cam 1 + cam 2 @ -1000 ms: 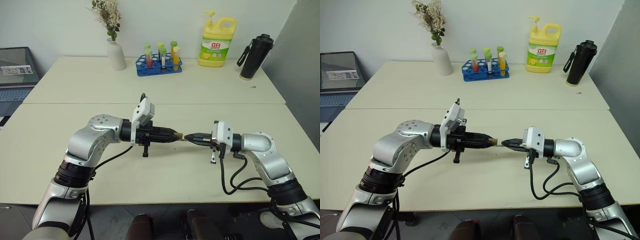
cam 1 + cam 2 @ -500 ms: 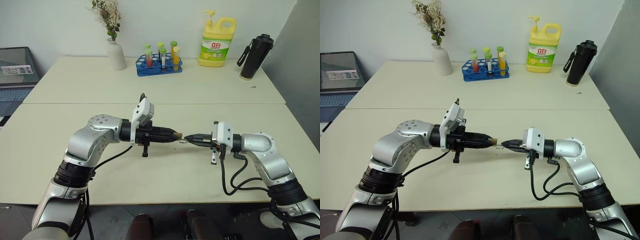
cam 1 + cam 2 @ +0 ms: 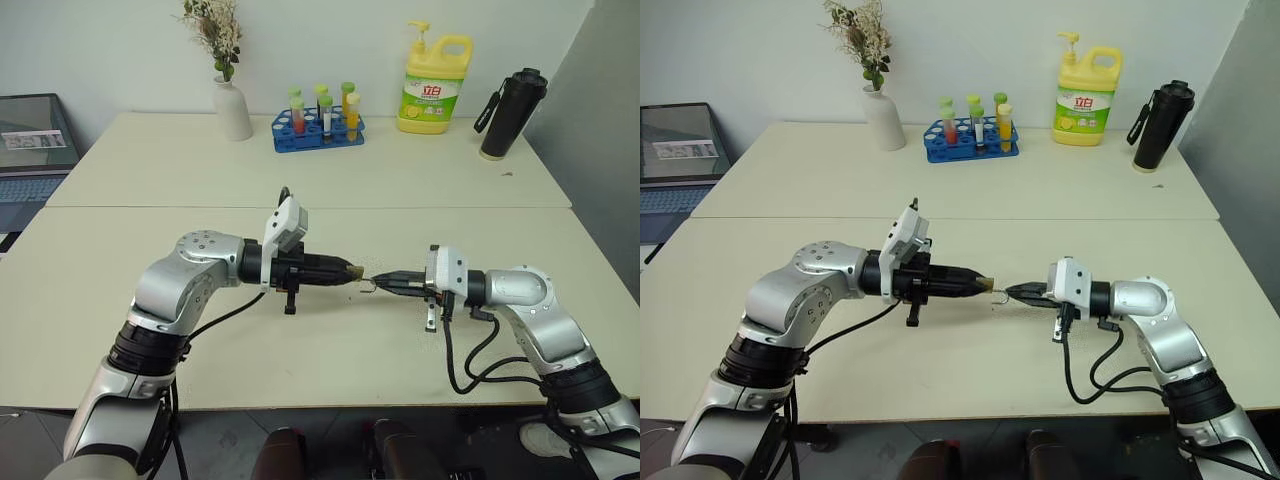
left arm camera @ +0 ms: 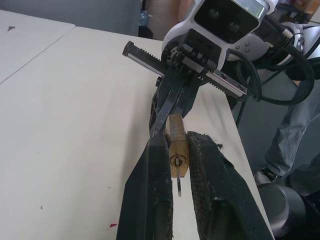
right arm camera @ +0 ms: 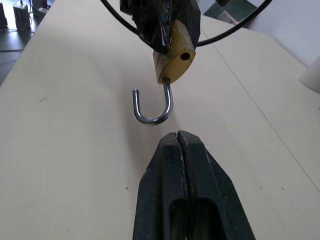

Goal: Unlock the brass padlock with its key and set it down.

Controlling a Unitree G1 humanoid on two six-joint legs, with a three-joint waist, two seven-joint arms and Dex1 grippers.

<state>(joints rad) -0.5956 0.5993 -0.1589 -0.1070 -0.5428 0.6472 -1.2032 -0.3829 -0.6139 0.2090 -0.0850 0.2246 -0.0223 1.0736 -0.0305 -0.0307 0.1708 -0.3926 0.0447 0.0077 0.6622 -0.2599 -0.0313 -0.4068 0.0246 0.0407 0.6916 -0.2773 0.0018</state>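
Note:
My left gripper (image 3: 350, 270) is shut on the brass padlock (image 4: 176, 145), holding its golden body level above the table (image 3: 330, 350). The silver shackle (image 5: 152, 117) has swung open and hangs as a free hook from the padlock (image 5: 175, 55). My right gripper (image 3: 381, 282) faces it, shut with nothing between its fingers, its tip just short of the shackle. In the left wrist view the keyhole faces the camera and a thin dark sliver (image 4: 178, 182) hangs from it. I cannot tell whether that is the key.
Along the far side of the table stand a white vase with flowers (image 3: 232, 108), a blue rack of test tubes (image 3: 318, 130), a yellow detergent bottle (image 3: 433, 88) and a black bottle (image 3: 510, 115). A laptop (image 3: 30, 150) sits at the far left.
The right gripper's tip has dipped slightly and drawn a little back from the padlock, and the open shackle now shows in the gap. The left arm has kept still.

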